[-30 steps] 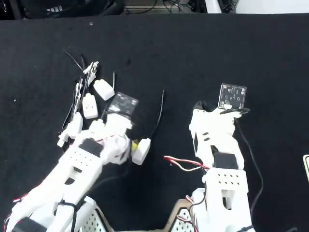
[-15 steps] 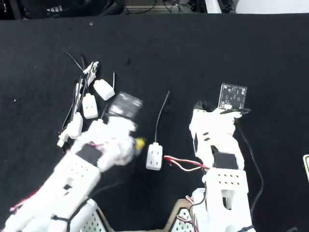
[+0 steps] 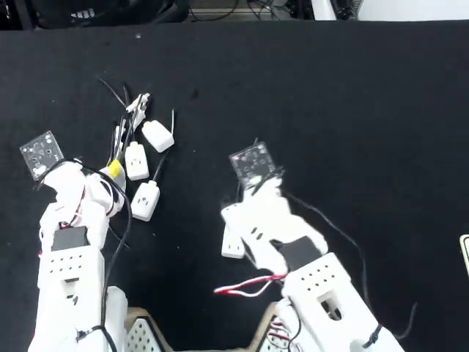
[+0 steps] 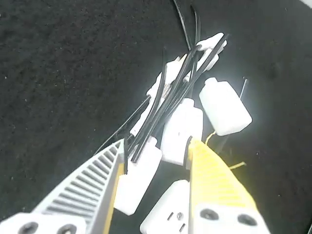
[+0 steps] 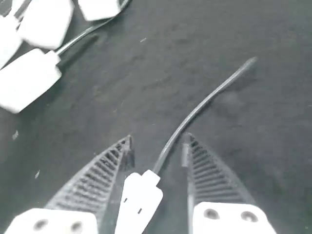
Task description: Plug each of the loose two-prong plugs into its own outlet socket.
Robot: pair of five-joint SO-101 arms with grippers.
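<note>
Both arms have traded ground within the second: the left arm, which had carried a white outlet socket (image 3: 233, 243) to the lower centre of the high view and let it go, is back at the left edge, while the right arm has swung in from the right to stand over that socket; the right gripper (image 5: 157, 138) has its jaws spread, one on either side of the socket body, with no contact that can be made out; the socket's long axis runs in line with the jaws, its black lead (image 5: 204, 105) trailing ahead toward the upper right of the right wrist frame; a straight close would probably catch it across its narrow sides. At the upper left of the high view a tangle of white plugs and sockets (image 3: 137, 160) lies on the black table (image 3: 352, 110); the left gripper (image 4: 156, 144), jaws likewise spread, straddles one white piece (image 4: 136, 178) of that tangle and is plainly the nearer arm to it.
</note>
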